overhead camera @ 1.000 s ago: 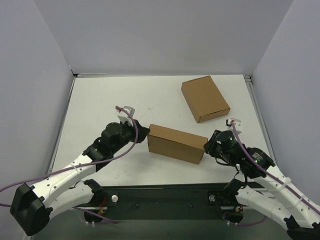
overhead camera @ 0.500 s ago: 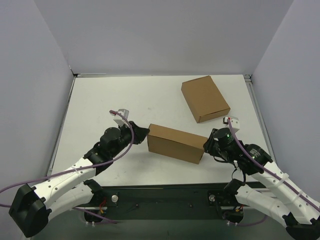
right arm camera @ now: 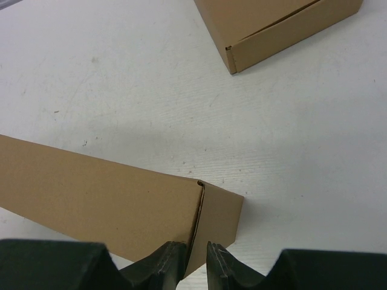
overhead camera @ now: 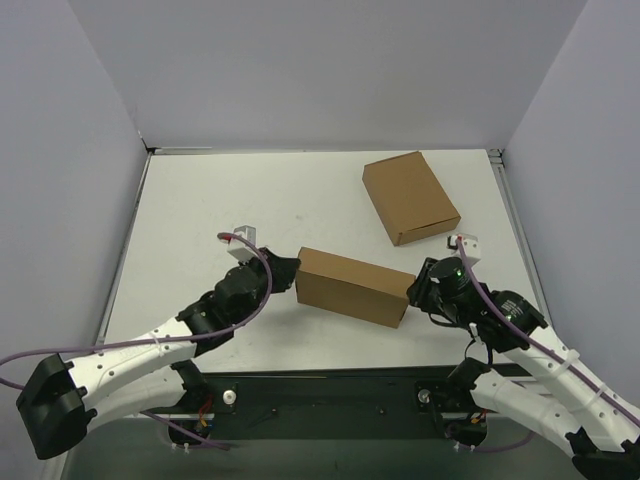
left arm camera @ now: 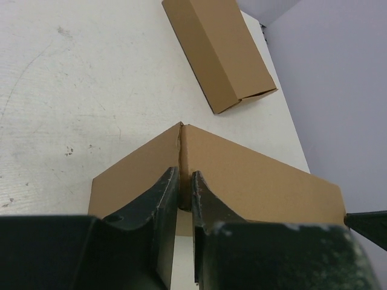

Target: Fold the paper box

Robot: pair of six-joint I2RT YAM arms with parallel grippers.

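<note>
The paper box (overhead camera: 352, 285) lies in the middle of the table as a long brown carton, slanted down to the right. My left gripper (overhead camera: 293, 272) is at its left end. In the left wrist view the jaws (left arm camera: 185, 175) are pinched on the upright corner edge of the box (left arm camera: 254, 175). My right gripper (overhead camera: 412, 293) is at the box's right end. In the right wrist view its narrow jaws (right arm camera: 196, 246) straddle the seam at the near corner of the box (right arm camera: 103, 193), with cardboard between them.
A second closed brown carton (overhead camera: 410, 197) lies at the back right, apart from the held box; it also shows in the left wrist view (left arm camera: 217, 48) and the right wrist view (right arm camera: 284, 30). White walls enclose the table on three sides.
The left gripper has narrowed onto the box's left corner edge while its wrist swung slightly nearer. The right gripper and the box have hardly moved.
</note>
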